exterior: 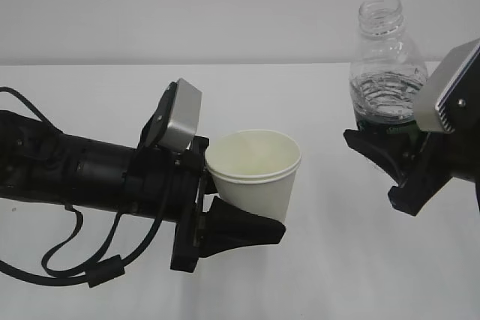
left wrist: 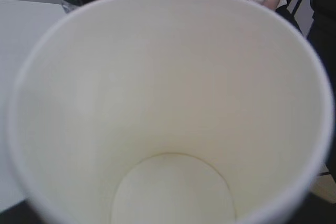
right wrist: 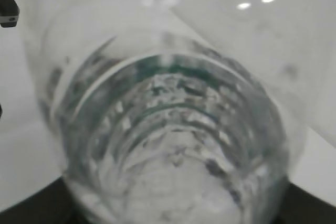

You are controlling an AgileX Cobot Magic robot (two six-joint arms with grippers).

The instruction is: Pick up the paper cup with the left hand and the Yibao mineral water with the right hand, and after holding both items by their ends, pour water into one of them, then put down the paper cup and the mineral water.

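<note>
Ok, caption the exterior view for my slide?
Left tool holds empty paper cup; right tool holds uncapped water bottle upright.

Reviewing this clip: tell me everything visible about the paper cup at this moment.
The paper cup is small, white and tapered, with a rolled rim and a pale cream inside. It looks like plain thin paper, unprinted. It is lifted off the table, tilted slightly with its mouth toward the bottle, and gripped near its lower part by the left claw. The left wrist view looks straight down into it: the round bottom shows and it appears dry and empty. Nothing else touches it.
</note>
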